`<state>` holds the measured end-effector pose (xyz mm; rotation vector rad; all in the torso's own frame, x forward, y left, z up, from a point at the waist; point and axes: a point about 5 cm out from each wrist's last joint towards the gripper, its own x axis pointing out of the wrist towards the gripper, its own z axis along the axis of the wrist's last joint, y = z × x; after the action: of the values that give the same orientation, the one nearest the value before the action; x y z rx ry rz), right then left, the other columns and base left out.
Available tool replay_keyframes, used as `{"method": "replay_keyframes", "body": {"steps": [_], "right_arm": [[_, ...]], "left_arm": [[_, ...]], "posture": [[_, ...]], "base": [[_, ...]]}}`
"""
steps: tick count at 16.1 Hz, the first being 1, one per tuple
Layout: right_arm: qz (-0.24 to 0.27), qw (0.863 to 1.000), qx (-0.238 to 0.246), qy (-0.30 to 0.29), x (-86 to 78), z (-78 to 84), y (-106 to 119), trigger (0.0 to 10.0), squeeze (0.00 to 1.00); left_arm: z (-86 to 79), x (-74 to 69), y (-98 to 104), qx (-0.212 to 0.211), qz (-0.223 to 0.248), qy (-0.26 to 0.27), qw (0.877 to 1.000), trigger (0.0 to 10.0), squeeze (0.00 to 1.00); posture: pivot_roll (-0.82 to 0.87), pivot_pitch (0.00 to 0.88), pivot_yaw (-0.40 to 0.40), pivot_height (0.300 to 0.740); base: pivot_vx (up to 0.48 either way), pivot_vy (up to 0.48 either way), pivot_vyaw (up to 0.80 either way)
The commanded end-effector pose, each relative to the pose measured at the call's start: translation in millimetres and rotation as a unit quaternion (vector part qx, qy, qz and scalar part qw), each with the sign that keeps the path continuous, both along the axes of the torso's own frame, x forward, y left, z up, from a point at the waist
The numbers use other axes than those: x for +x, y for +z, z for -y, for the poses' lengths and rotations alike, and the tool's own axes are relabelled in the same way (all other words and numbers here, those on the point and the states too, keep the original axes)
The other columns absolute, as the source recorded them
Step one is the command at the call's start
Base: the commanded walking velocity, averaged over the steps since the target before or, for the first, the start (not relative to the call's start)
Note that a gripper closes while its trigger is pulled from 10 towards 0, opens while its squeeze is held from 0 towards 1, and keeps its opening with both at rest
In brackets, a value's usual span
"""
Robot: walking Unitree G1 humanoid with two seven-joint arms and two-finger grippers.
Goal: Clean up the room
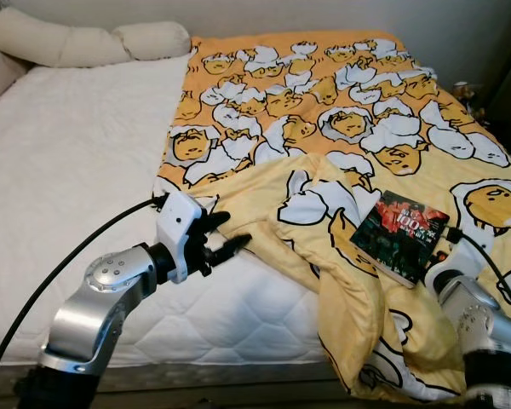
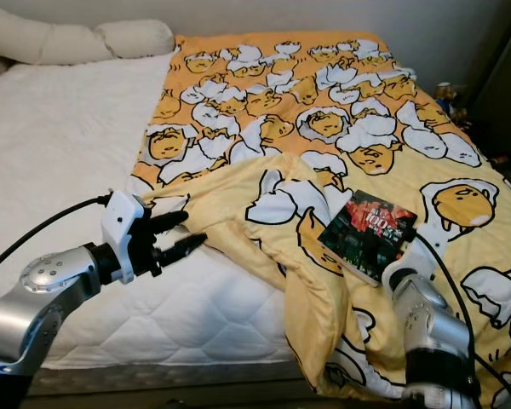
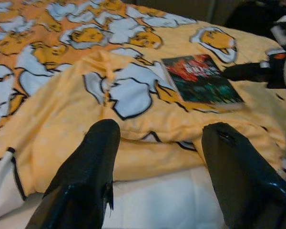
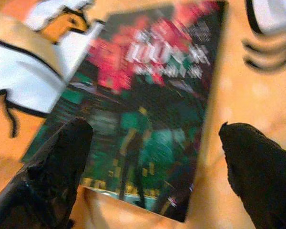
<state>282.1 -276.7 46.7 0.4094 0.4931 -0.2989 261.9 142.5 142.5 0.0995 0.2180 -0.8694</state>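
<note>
Right gripper (image 4: 152, 157): fingers spread wide apart, one on each side of the book's near end, holding nothing, low over the bed's right side.
Book (image 1: 401, 235): dark cover with red and green print, lying flat on the rumpled yellow fold of the blanket, near the bed's front right; not yet lifted.
Left gripper (image 1: 226, 234): fingers parted and empty, hovering just beside the blanket's folded edge where it meets the bare mattress.
Blanket (image 1: 341, 119): yellow-orange with a cartoon egg print, covering the right half of the bed, its near corner turned back and bunched, part drooping over the front edge.
Mattress (image 1: 68, 170): white quilted surface, bare on the left half.
Pillows (image 1: 77, 43): cream, at the head by the wall.
Progress: early, I'd judge; book still on the bed, blanket unspread.
Edges: book sits close to the front drop-off.
Open room: plenty over the bare mattress; dark clutter (image 1: 464, 89) crowds the far right side.
</note>
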Motion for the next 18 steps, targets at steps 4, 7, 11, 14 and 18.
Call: {"method": "replay_keyframes", "body": {"steps": [4,7,11,14,18], "right_arm": [[-0.007,0.992,0.111,-0.056,2.4,5.1,-17.5,10.0,1.0],[0.0,0.98,0.188,-0.061,6.3,-3.5,-23.3,10.0,0.0],[0.022,0.964,0.258,-0.061,11.1,-14.2,-23.7,10.0,0.0],[0.058,0.948,0.304,-0.072,13.7,-11.0,-18.8,10.0,0.0],[0.094,0.926,0.354,-0.092,14.3,-9.2,-16.8,8.5,0.0]], "left_arm": [[-3.5,-3.8,4.8,0.016,-0.012,-0.031,0.999,10.0,0.17],[-7.1,-5.6,7.3,0.029,-0.018,-0.048,0.998,10.0,0.0],[-9.9,-7.7,9.8,0.033,-0.019,-0.05,0.998,10.0,0.0],[-9.5,-7.7,11.6,0.031,-0.015,-0.051,0.998,10.0,0.0],[-9.2,-8.4,12.7,0.027,-0.013,-0.047,0.998,10.0,0.0]], "posture": [[0.03,0.0,0.094,0.74],[0.05,0.0,0.105,0.74],[0.06,0.0,0.101,0.74],[0.06,0.0,0.096,0.74],[0.07,0.0,0.092,0.74]], "base": [[0.0,0.0,0.0],[0.0,0.0,0.0],[0.0,0.0,0.0],[0.0,0.0,0.0],[0.0,0.0,0.0]]}}
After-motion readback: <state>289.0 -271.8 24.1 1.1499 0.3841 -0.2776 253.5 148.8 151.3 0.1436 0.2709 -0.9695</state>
